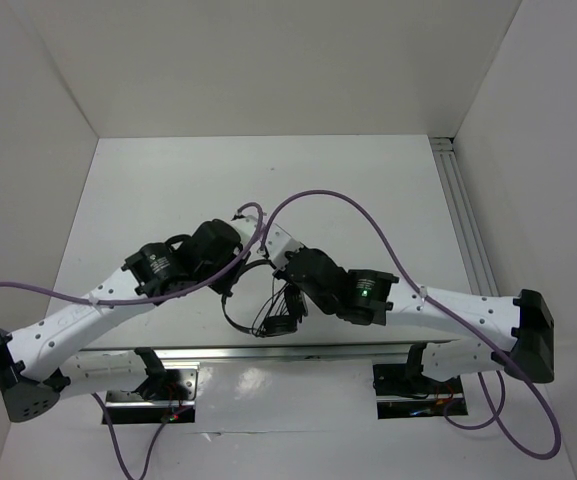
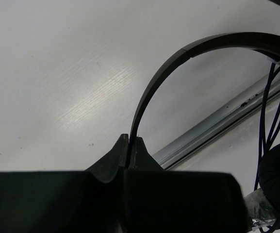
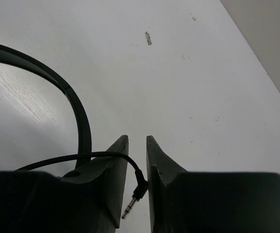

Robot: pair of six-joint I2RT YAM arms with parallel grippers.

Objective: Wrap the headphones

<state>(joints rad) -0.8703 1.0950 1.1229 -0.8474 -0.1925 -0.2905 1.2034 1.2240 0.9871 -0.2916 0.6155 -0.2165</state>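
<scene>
Near the front edge of the table, left gripper pinches the headphones by the headband, fingers of right gripper slightly spread around the dangling jack plug; it should probably close on the cord, then wind snug loops without tugging.

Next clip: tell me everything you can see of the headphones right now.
The headphones are small, black and plastic-looking, with a thin curved headband, a round padded ear cup and a thin black cord looping beside it. The left gripper is shut on the middle of the headband. The cord's metal plug hangs between the right gripper's slightly parted fingers.
</scene>
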